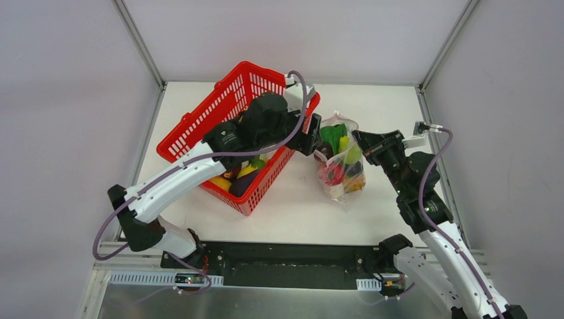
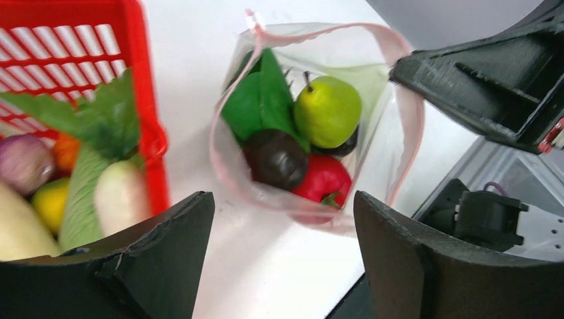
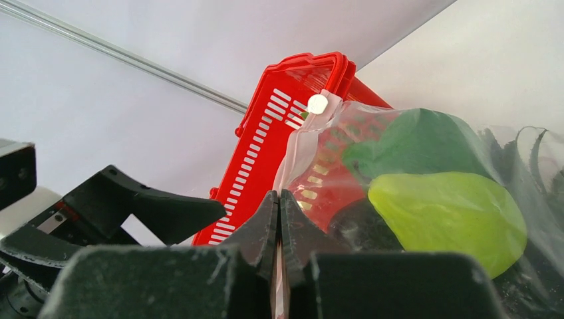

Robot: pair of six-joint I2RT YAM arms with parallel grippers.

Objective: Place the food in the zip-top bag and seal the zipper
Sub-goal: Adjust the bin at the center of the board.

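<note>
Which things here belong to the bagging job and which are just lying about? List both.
Job: zip-top bag; its pink zipper; pear, red fruit, dark fruit and green leaf inside it; white radish lying in the red basket; right claw, shut on the bag's mouth edge; left claw, open.
Just there: red basket; table.

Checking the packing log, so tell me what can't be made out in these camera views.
Top view: what fills most of the red basket, under the left arm.
Left wrist view: the basket's nearer contents, cut off by the frame edge and a finger.
Left wrist view: whatever lies under the green pear and red fruit in the zip-top bag.
Right wrist view: the bag's lower part, blocked by the right gripper.
</note>
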